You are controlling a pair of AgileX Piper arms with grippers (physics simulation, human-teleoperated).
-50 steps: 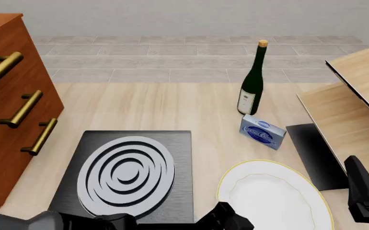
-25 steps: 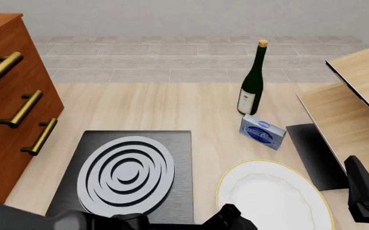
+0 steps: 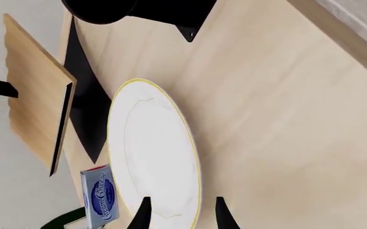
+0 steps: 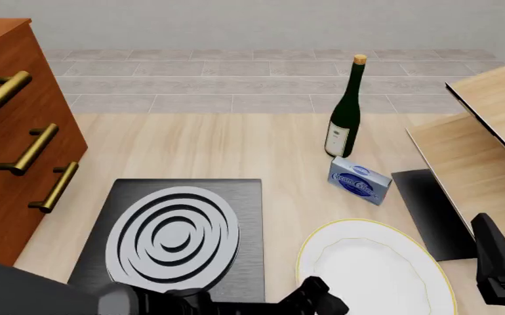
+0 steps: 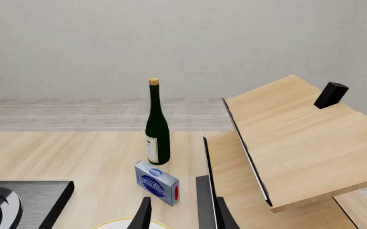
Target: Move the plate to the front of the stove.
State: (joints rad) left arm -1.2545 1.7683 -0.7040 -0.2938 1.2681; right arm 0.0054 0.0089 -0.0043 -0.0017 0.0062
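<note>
The white plate (image 4: 375, 269) with its thin gold rim lies flat on the table at the front right, just right of the stove (image 4: 174, 239), a dark slab with silver rings. My left gripper (image 4: 321, 294) sits low at the plate's near-left edge. In the left wrist view the left gripper (image 3: 180, 217) is open, and the rim of the plate (image 3: 155, 152) runs between its fingers. My right gripper (image 4: 498, 266) hovers right of the plate; the right wrist view shows the right gripper (image 5: 182, 214) open and empty, with a sliver of the plate (image 5: 129, 223) below.
A wooden drawer cabinet (image 4: 8, 144) with brass handles stands at the left. Behind the plate are a blue cream-cheese box (image 4: 359, 180) and a green wine bottle (image 4: 344, 118). A plain black slab (image 4: 432, 213) and a tilted wooden shelf (image 4: 488, 144) fill the right side.
My left arm has slid rightward along the front edge, bringing its gripper closer to the plate's near-left rim. The plate and the right arm have not moved.
</note>
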